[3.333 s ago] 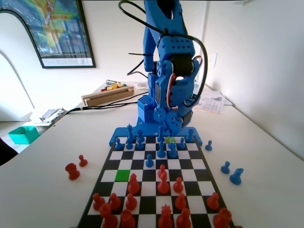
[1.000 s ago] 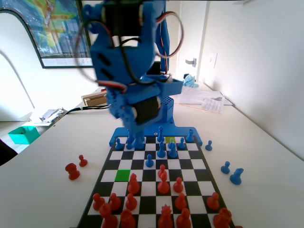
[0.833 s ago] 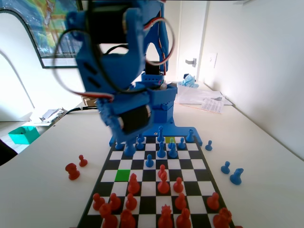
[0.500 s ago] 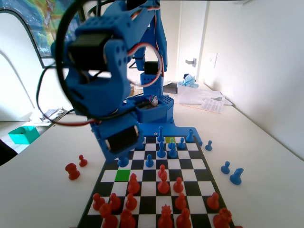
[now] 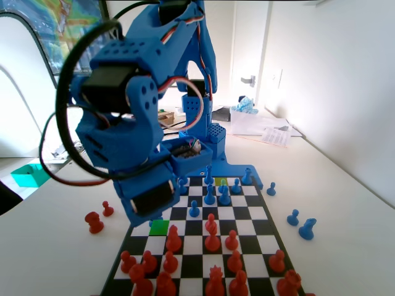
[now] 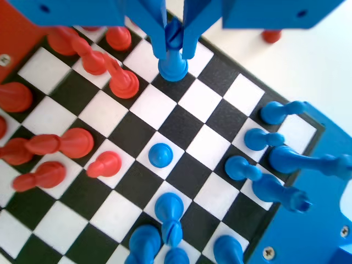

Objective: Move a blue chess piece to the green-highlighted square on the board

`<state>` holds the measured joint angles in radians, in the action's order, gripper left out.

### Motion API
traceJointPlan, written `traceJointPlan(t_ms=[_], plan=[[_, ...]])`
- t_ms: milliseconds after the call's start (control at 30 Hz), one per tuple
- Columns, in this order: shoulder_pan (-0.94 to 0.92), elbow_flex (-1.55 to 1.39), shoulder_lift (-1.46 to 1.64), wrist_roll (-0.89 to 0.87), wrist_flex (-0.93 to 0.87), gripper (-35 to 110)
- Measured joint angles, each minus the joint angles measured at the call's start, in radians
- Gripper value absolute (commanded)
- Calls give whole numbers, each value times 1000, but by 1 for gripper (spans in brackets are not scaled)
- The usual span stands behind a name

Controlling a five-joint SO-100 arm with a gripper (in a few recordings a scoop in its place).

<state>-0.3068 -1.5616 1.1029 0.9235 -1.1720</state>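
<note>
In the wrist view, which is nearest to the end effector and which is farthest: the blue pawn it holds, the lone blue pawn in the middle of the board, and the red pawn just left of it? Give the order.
1. The blue chess piece, between the jaws of the end effector at the top.
2. The lone blue pawn, mid-board, well below.
3. The red pawn, just left and a little lower.

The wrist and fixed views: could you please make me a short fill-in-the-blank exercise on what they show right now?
1. In the wrist view, the tool is shut on a ____ pawn.
2. In the fixed view, the arm hangs above the ____ square.
3. In the wrist view, the lone blue pawn mid-board stands on a ____ square.
4. In the fixed view, the board's near rows hold ____ pieces.

Missing words: blue; green; white; red
</note>
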Motion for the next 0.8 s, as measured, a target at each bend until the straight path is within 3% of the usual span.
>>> traceJointPlan(t_ms=[800], plan=[[0, -37, -32, 12, 74, 1]])
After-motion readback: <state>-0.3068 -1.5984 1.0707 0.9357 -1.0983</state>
